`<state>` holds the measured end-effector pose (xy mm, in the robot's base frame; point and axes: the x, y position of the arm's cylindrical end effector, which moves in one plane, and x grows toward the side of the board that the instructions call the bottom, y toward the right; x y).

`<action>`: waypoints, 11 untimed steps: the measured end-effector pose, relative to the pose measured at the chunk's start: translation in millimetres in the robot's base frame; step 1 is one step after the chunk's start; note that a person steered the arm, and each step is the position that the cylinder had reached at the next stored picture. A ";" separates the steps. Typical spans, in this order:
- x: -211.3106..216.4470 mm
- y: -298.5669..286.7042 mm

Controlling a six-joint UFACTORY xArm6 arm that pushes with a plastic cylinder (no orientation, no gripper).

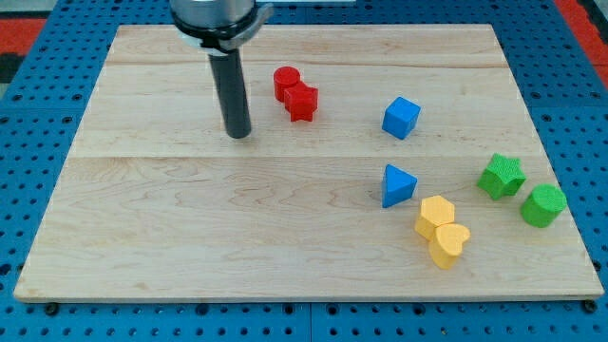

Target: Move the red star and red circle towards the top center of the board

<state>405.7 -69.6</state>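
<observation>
The red circle [286, 82] and the red star [302, 101] sit touching each other near the top centre of the wooden board [190, 237], the star just below and right of the circle. My tip [238, 132] rests on the board to the left of both and slightly lower than the star, with a clear gap between it and them.
A blue cube [401, 117] lies right of the red pair. A blue triangle [397, 184] sits lower. A yellow hexagon [436, 216] and a yellow heart [449, 243] touch at lower right. A green star [501, 176] and a green circle are at the right edge.
</observation>
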 end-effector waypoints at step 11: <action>-141.6 35.5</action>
